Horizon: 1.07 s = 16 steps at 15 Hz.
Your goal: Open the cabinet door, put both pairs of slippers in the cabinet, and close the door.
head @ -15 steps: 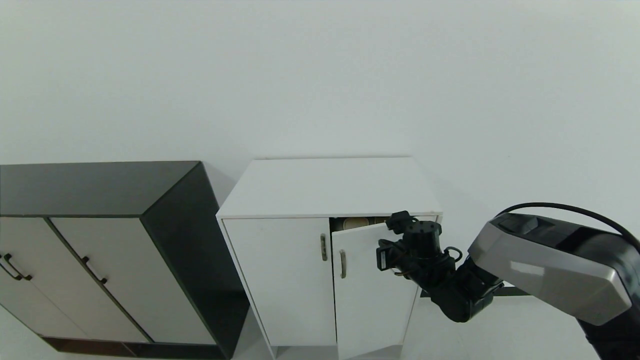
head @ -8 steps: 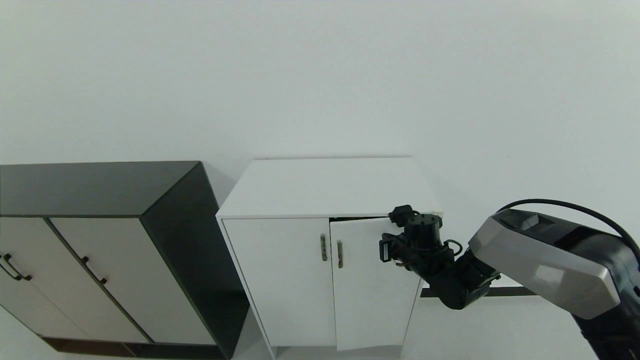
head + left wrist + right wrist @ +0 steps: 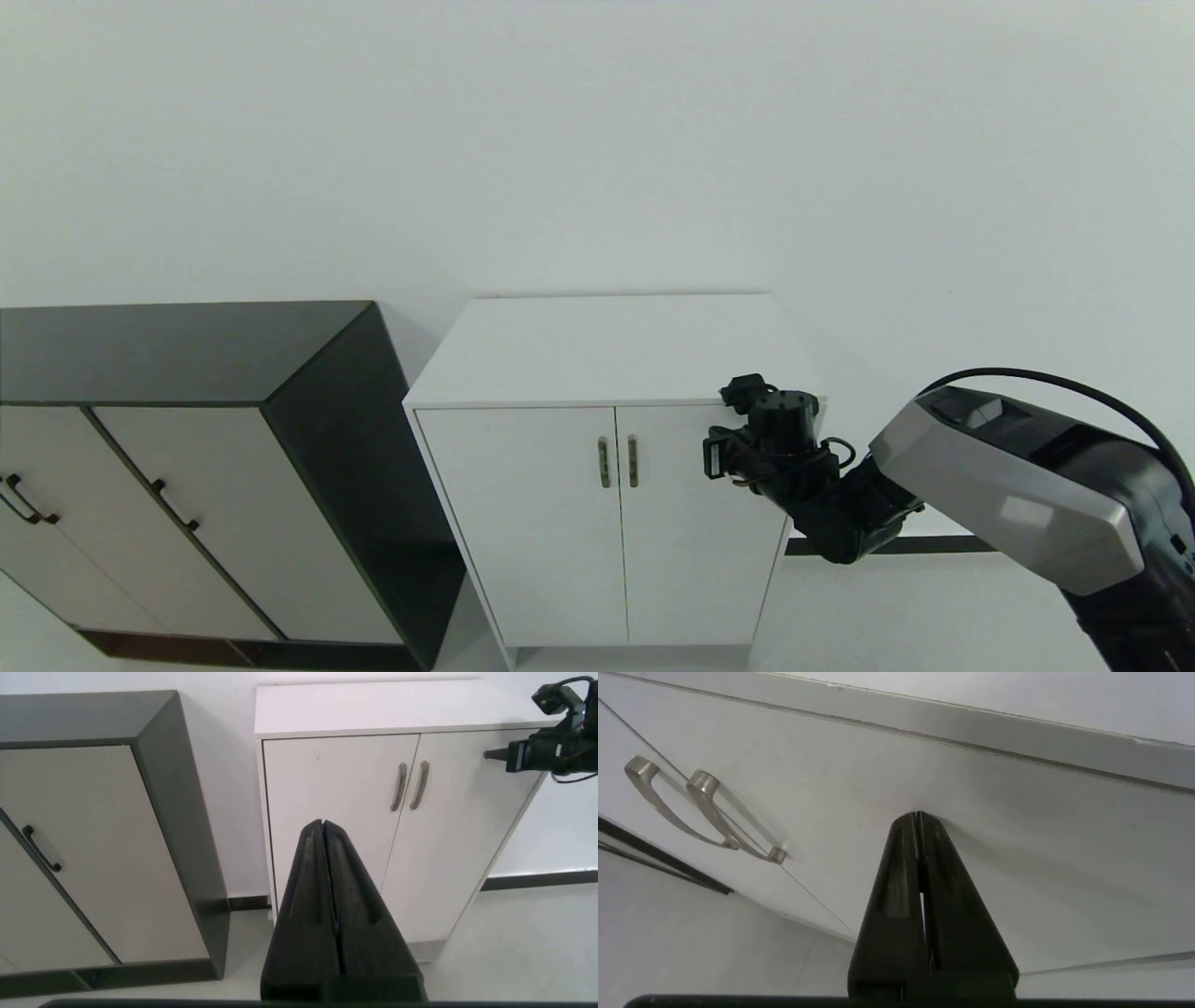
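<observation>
The white cabinet (image 3: pixel 607 350) is standing against the pale wall (image 3: pixel 597 140), in the middle of the head view. Both of its doors are sitting flat and shut. The left door (image 3: pixel 523 523) and the right door (image 3: pixel 691 551) are meeting in the middle, with just a thin line between them. Two small metal handles are standing upright side by side there, the left handle (image 3: pixel 603 463) and the right handle (image 3: pixel 632 461), one on each door.

The right hand (image 3: pixel 920 826) is pointing at the front of the right door, near the top and on the side far from the handles. Its two fingers are pressed together, holding nothing. The tips are sitting right at the door, and they look like they are touching it. The right arm is reaching in from the robot's right side.

The left hand (image 3: pixel 323 829) is hanging well back from the white cabinet and pointing toward it. Its fingers are also squeezed together, with nothing between them.

A dark cabinet (image 3: pixel 187 350) with pale doors and black handles is standing just beside the white cabinet, on the robot's left. A black strip (image 3: pixel 943 544) is running along the bottom of the wall on the right.
</observation>
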{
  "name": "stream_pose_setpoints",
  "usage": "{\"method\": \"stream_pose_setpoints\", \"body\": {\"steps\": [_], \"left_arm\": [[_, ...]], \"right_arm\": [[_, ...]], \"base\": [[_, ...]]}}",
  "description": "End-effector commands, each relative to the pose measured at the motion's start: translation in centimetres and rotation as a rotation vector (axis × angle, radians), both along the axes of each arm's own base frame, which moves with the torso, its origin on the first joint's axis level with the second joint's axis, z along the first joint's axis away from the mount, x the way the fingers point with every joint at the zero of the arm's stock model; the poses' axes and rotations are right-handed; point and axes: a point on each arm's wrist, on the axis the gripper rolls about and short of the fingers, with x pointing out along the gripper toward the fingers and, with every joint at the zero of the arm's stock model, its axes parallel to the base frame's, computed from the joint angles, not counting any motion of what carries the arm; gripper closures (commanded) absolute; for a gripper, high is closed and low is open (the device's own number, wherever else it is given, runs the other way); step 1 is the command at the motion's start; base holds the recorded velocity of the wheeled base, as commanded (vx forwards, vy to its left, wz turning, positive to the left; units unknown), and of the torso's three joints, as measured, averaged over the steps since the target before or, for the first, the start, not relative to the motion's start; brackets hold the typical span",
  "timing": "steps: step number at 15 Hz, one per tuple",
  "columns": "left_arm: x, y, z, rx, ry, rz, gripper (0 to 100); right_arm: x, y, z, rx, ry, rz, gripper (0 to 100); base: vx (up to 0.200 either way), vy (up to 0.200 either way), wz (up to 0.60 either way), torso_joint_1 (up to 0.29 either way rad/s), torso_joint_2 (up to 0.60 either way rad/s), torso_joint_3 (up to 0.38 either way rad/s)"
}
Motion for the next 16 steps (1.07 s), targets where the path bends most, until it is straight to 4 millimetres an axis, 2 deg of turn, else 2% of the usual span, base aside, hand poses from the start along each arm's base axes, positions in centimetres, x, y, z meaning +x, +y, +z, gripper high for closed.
{"method": "stream_pose_setpoints", "body": {"steps": [1, 3, 6, 9, 13, 16], "left_arm": [[0.0, 0.0, 0.0, 0.000, 0.000, -0.001, 100], [0.0, 0.0, 0.0, 0.000, 0.000, -0.001, 100], [0.0, 0.0, 0.0, 0.000, 0.000, -0.001, 100], [0.0, 0.0, 0.0, 0.000, 0.001, -0.001, 100], [0.0, 0.0, 0.0, 0.000, 0.000, 0.001, 100], [0.0, 0.0, 0.0, -0.001, 0.000, 0.001, 100]], "right_arm": [[0.0, 0.1, -0.1, 0.000, 0.000, 0.001, 100], [-0.1, -0.1, 0.0, 0.000, 0.000, -0.004, 100], [-1.7, -0.6, 1.1, -0.003, 0.013, 0.002, 100], [-5.0, -1.7, 2.7, -0.014, 0.033, 0.013, 100], [-10.5, -4.0, 5.5, -0.022, 0.041, 0.031, 100], [-15.1, -6.9, 6.9, -0.052, 0.059, -0.035, 100]], "base": [[0.000, 0.000, 0.00, 0.000, 0.00, 0.000], [0.000, 0.000, 0.00, 0.000, 0.00, 0.000], [0.000, 0.000, 0.00, 0.000, 0.00, 0.000], [0.000, 0.000, 0.00, 0.000, 0.00, 0.000], [0.000, 0.000, 0.00, 0.000, 0.00, 0.000], [0.000, 0.000, 0.00, 0.000, 0.00, 0.000]]}}
